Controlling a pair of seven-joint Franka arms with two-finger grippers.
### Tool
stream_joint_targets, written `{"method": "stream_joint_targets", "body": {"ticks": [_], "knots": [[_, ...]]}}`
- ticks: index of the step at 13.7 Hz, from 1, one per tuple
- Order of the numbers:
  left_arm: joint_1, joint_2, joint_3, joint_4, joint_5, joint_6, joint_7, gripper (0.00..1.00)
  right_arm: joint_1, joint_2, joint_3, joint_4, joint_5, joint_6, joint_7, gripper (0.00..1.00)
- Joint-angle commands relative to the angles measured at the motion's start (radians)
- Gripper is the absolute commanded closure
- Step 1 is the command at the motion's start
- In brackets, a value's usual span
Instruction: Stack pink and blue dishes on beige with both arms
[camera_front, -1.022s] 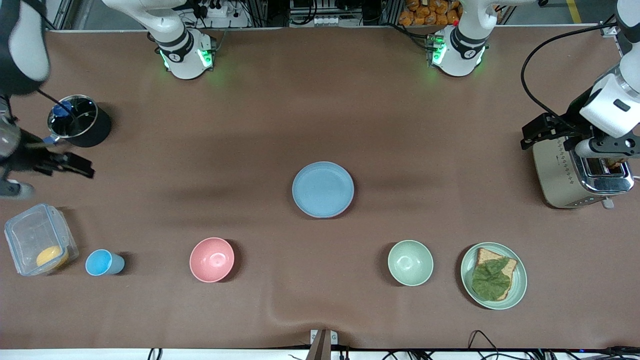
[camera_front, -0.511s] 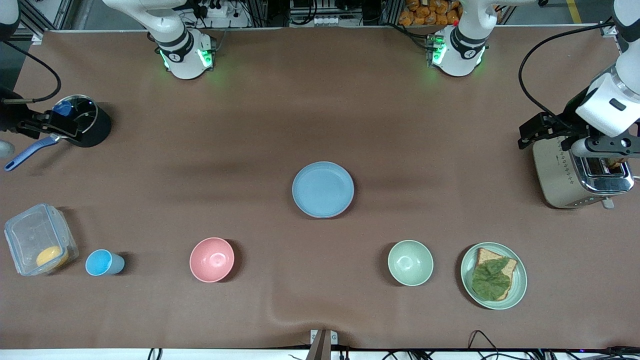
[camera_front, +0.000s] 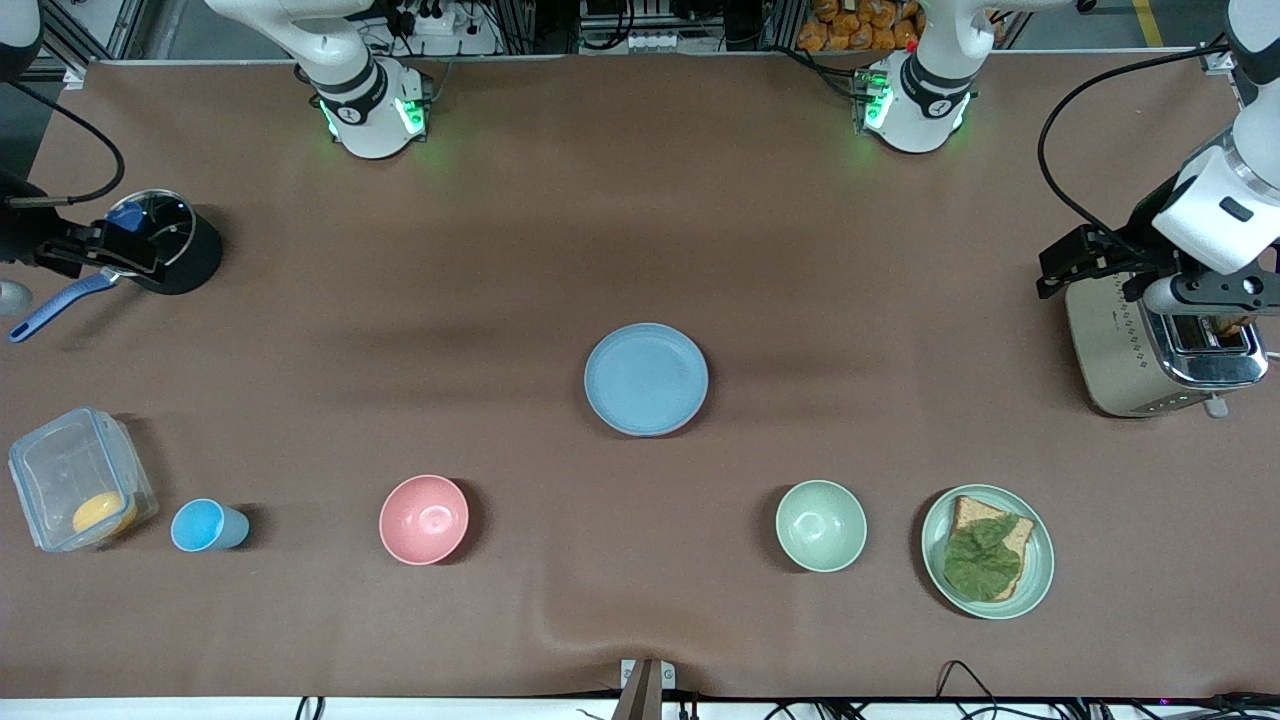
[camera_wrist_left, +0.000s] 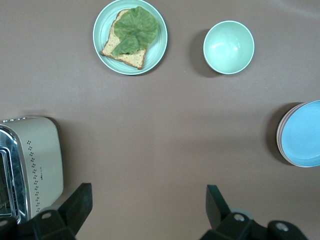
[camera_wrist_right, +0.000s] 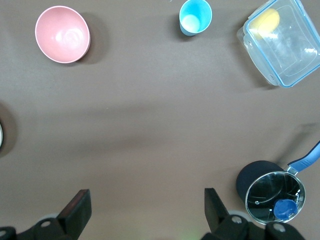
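Note:
The light blue plate (camera_front: 646, 378) lies at the table's middle, topmost of a stack. In the left wrist view a pale pink rim (camera_wrist_left: 281, 135) shows under the blue plate (camera_wrist_left: 304, 133); the beige plate is hidden. My left gripper (camera_front: 1060, 265) hangs open and empty over the toaster (camera_front: 1160, 345) at the left arm's end; its own view shows bare table between its fingers (camera_wrist_left: 147, 202). My right gripper (camera_front: 140, 258) hangs open and empty over the lidded pot (camera_front: 160, 240) at the right arm's end, also seen in the right wrist view (camera_wrist_right: 145, 202).
Nearer the camera stand a pink bowl (camera_front: 424, 519), a blue cup (camera_front: 205, 526), a clear box (camera_front: 75, 490) with a yellow item, a green bowl (camera_front: 821, 525) and a green plate (camera_front: 988, 551) with bread and a leaf. The pot has a blue handle (camera_front: 50, 308).
The right arm rose and shifted a little over the pot within the first half second, then held still. The left gripper barely shifted. The plates have not moved.

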Motion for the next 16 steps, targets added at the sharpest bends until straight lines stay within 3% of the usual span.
{"method": "stream_joint_targets", "body": {"ticks": [1, 16], "knots": [[0.004, 0.002, -0.002, 0.012, -0.005, -0.008, 0.002, 0.0, -0.008, -0.003, 0.011, 0.007, -0.015, -0.009, 0.005, 0.0], [0.013, 0.002, 0.001, 0.012, 0.005, -0.016, -0.001, 0.0, -0.004, -0.003, 0.013, 0.007, -0.016, -0.011, 0.009, 0.0]]}}
